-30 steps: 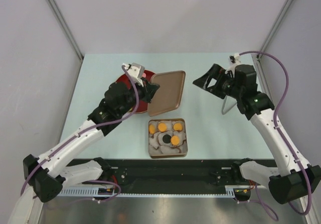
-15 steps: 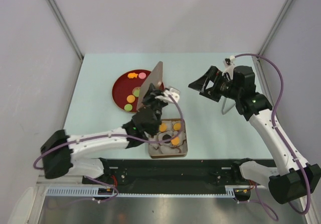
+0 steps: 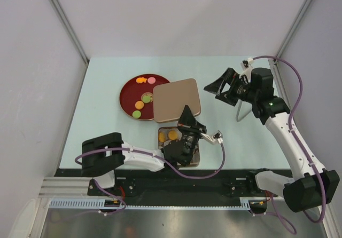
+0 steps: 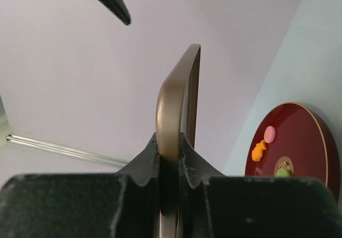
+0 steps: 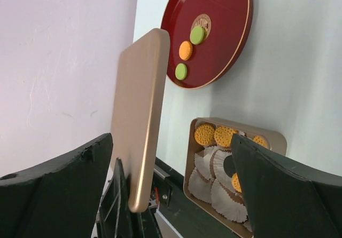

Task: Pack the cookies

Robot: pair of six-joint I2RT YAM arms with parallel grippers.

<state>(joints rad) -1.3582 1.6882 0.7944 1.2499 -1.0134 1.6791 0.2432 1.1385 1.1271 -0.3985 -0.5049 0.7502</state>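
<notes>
Pale blue-green table (image 3: 107, 88), plain grey walls (image 3: 176, 14) on three sides. At frame centre the left pincer (image 4: 170, 147) is pinching the edge of a tan rounded-square metal lid (image 3: 177, 99). Round orange cookies (image 5: 214, 135) sit in the tan tin (image 5: 278, 142) just below the pincer; more, some green, lie on the dark red round plate (image 3: 128, 91), upper left. At upper right the right pincer (image 3: 220, 88) is spread and holds nothing. Top view: the left arm hides most of the tin.

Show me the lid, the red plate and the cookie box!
lid (image 3: 177, 99), top external view, middle of its flat face
red plate (image 3: 130, 90), top external view, bare left part
cookie box (image 5: 240, 128), right wrist view, upper rim
</notes>
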